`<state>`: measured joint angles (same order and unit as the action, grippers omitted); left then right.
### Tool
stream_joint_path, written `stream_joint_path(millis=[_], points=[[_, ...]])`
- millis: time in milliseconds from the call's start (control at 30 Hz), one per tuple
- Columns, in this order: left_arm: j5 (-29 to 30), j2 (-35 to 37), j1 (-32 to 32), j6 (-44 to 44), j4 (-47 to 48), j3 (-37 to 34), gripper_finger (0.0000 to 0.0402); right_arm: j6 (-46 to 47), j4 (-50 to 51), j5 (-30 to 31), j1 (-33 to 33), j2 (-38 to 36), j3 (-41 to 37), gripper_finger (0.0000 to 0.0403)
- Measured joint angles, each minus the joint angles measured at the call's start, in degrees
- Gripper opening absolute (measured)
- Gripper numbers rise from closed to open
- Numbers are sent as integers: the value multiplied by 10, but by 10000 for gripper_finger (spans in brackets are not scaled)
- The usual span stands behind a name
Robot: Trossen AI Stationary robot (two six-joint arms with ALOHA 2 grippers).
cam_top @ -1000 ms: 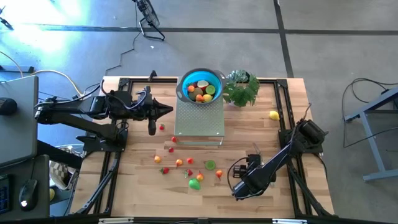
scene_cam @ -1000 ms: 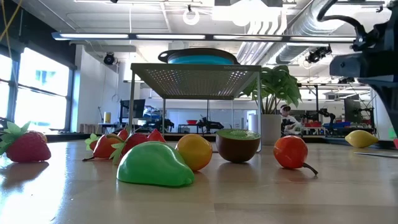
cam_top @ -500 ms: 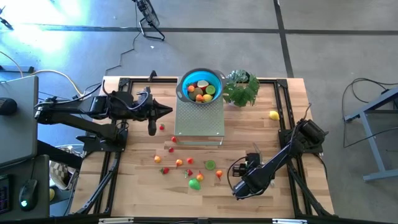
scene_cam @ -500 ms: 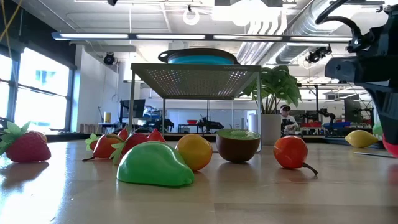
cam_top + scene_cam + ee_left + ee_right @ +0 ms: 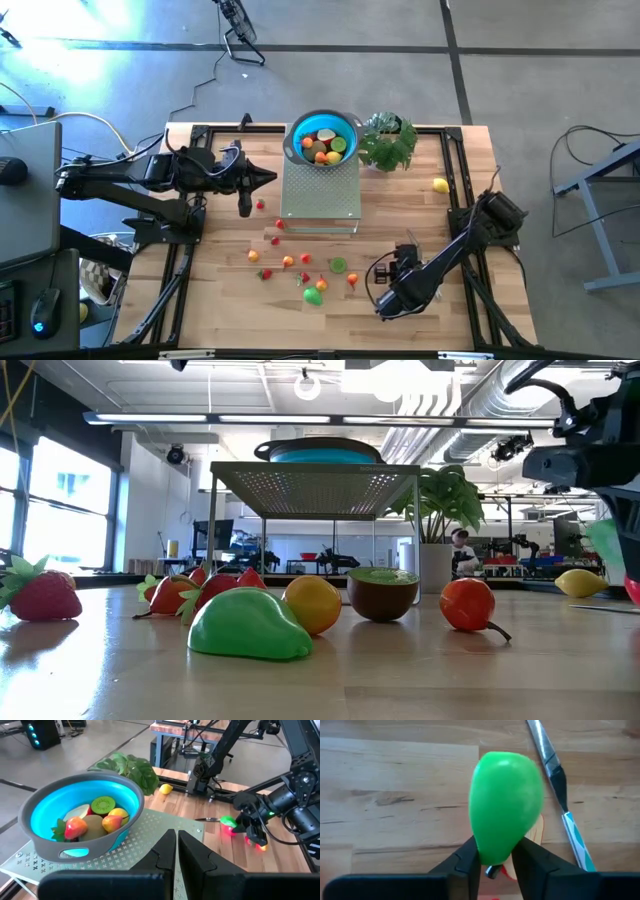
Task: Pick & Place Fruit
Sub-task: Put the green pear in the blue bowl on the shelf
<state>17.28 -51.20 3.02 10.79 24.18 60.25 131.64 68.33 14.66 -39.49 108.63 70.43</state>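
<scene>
green fruit (image 5: pixel 506 802) | long axis along right gripper (image 5: pixel 495 856) jaws

Bowl (image 5: pixel 322 137) on rack (image 5: pixel 320 196); plant (image 5: pixel 388 143) right; fruits (image 5: pixel 305 275) in front.

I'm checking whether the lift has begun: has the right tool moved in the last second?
Yes. In the low view the right tool, shut on a green fruit, has shifted slightly sideways against the yellow lemon behind it.

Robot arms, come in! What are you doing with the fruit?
Right gripper shut on green fruit, knife beside it. Left gripper shut, waiting near blue bowl.
</scene>
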Motion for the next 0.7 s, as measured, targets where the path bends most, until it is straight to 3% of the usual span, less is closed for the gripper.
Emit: stream_joint_path(millis=[333,700], points=[[0,0,0,0,0,0,14,-42,2,7,0,-24,0,30],[0,0,0,0,0,0,14,-60,27,38,1,-82,0,28]])
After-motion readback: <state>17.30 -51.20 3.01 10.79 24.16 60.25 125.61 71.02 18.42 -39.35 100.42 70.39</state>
